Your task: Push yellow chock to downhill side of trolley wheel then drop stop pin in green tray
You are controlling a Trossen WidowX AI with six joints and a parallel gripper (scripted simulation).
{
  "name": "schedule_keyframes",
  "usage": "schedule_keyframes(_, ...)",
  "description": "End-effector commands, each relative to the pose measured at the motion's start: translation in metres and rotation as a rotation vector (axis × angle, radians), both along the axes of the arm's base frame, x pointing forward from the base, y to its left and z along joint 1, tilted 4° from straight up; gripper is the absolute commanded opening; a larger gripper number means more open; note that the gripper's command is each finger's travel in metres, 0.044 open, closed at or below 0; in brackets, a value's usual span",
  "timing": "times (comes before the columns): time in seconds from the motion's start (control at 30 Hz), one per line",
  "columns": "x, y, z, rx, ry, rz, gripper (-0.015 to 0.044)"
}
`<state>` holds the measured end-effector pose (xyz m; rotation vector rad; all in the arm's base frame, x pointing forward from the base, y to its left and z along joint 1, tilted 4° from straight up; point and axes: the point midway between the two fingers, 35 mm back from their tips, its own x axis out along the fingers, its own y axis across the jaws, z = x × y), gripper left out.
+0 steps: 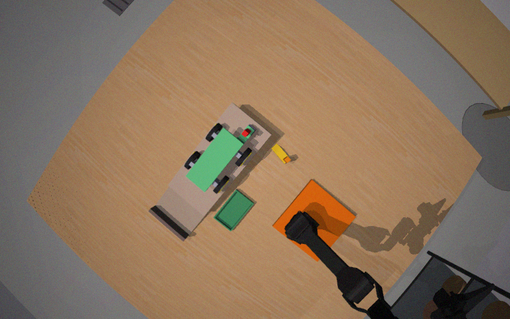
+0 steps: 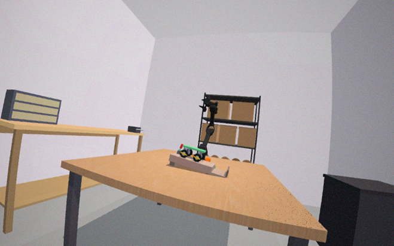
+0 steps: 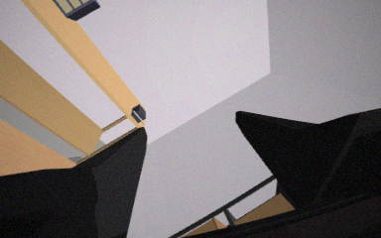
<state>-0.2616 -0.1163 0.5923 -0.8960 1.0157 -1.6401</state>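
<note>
The green trolley stands on the pale ramp, its four black wheels on the ramp. The red-headed stop pin stands at its uphill end. The yellow chock with its orange handle lies on the table beside the ramp's uphill end, off the ramp; its black base is hidden. The green tray is empty beside the ramp's lower half. My gripper is open and empty, raised high above the table, far from the trolley. I cannot make it out in the top view.
My arm rises from the orange mat, near the tray and chock. A dark end stop crosses the ramp's low end. A shelf with boxes stands behind the arm, and a wooden bench stands left of the table.
</note>
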Motion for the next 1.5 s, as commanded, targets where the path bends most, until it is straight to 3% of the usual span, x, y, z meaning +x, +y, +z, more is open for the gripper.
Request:
schedule_keyframes(0.0, 0.001, 0.000, 0.001, 0.001, 0.011, -0.003, 0.0374)
schedule_keyframes(0.07, 0.005, 0.001, 0.006, 0.009, 0.103, -0.027, 0.0321)
schedule_keyframes(0.23, 0.033, 0.006, 0.034, 0.053, 0.544, -0.151, 0.0190)
schedule_keyframes(0.6, 0.119, 0.011, 0.083, 0.186, 1.521, -0.467, 0.0190)
schedule_keyframes(0.9, 0.207, 0.002, 0.099, 0.311, 2.289, -0.771, 0.0190)
schedule_keyframes(1.23, 0.320, -0.025, 0.079, 0.391, 3.079, -1.227, 0.0190)
schedule_keyframes(1.47, 0.377, -0.047, 0.046, 0.365, 3.503, -1.556, 0.0190)
